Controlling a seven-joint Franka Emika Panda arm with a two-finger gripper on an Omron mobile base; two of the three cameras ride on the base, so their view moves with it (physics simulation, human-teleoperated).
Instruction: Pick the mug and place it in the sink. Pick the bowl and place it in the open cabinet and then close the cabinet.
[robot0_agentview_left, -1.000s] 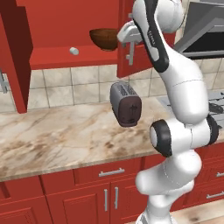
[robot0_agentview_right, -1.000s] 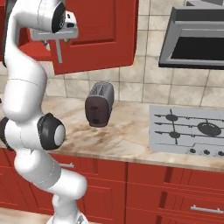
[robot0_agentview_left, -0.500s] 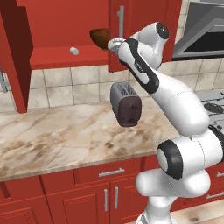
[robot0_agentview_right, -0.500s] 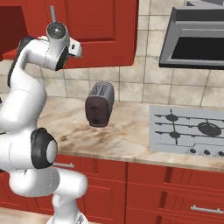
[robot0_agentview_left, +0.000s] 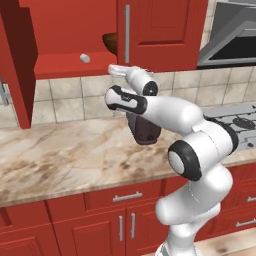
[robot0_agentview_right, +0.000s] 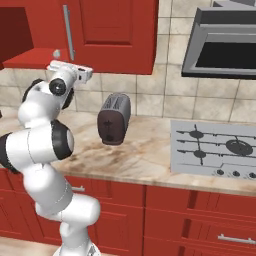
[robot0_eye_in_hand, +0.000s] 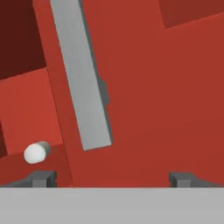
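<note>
The tool (robot0_eye_in_hand: 109, 177) is sitting wide open with nothing in it, its two dark tips (robot0_eye_in_hand: 43, 178) spread well apart at the bottom of the hand view and pointing straight at the right door of the cabinet (robot0_agentview_left: 165, 30). The silver bar handle (robot0_eye_in_hand: 81, 78) is running diagonally just ahead of the tips, with a small pale cylinder (robot0_eye_in_hand: 36, 152) sitting on the red inner shelf (robot0_agentview_left: 65, 65) off to one side.

The bowl (robot0_agentview_left: 110, 42) is already sitting in the cabinet on that shelf, half hidden behind the right door's edge, so I'm guessing the closing part is what's going on now. The left door (robot0_agentview_left: 20, 60) is hanging wide open; the right one is looking mostly swung in, though I honestly can't tell if it's fully shut from these angles.

Handling-wise, the door is a stiff hinged panel, probably swinging easily, so a flat push on the panel near the handle should be doing the job; the bar itself is looking smooth and likely slippery for pinching.

The arm is folding back on itself, elbow low over the desk (robot0_agentview_left: 60, 160) in front of the toaster (robot0_agentview_right: 114, 119), wrist (robot0_agentview_right: 59, 86) raised just under the cabinet's bottom edge.
</note>
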